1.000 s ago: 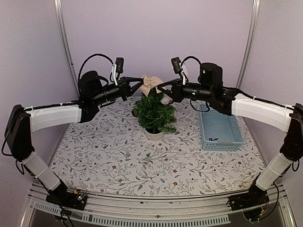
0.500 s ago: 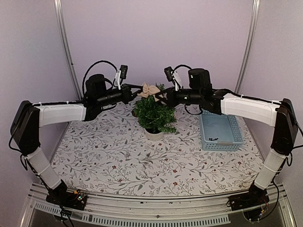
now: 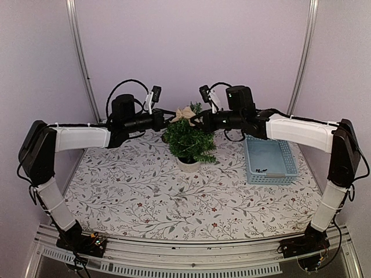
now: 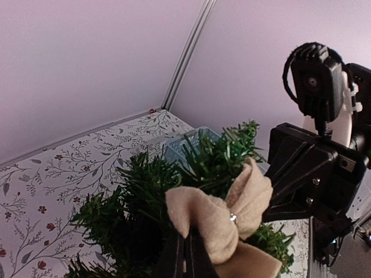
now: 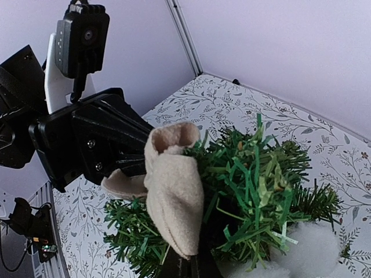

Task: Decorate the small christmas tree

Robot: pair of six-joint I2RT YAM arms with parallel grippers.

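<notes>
The small christmas tree (image 3: 188, 139) stands in its white pot (image 3: 188, 165) at the table's middle back. A beige felt bow (image 3: 185, 114) sits at the treetop, held from both sides. My left gripper (image 3: 174, 117) is shut on the bow's left loop; in the left wrist view the bow (image 4: 223, 217) folds over the closed fingertips (image 4: 186, 255) in front of the tree (image 4: 139, 197). My right gripper (image 3: 197, 117) is shut on the bow's right loop; in the right wrist view the bow (image 5: 174, 191) drapes over its closed fingertips (image 5: 197, 263) against the green needles (image 5: 261, 179).
A light blue plastic basket (image 3: 269, 158) sits right of the tree, with a small dark item inside. A white fluffy patch (image 5: 307, 249) lies below the tree in the right wrist view. The floral tablecloth (image 3: 145, 191) covers the table.
Both grippers have moved inward and down with the bow, bringing it from above the tree onto the treetop. The bow looks more bunched now.
</notes>
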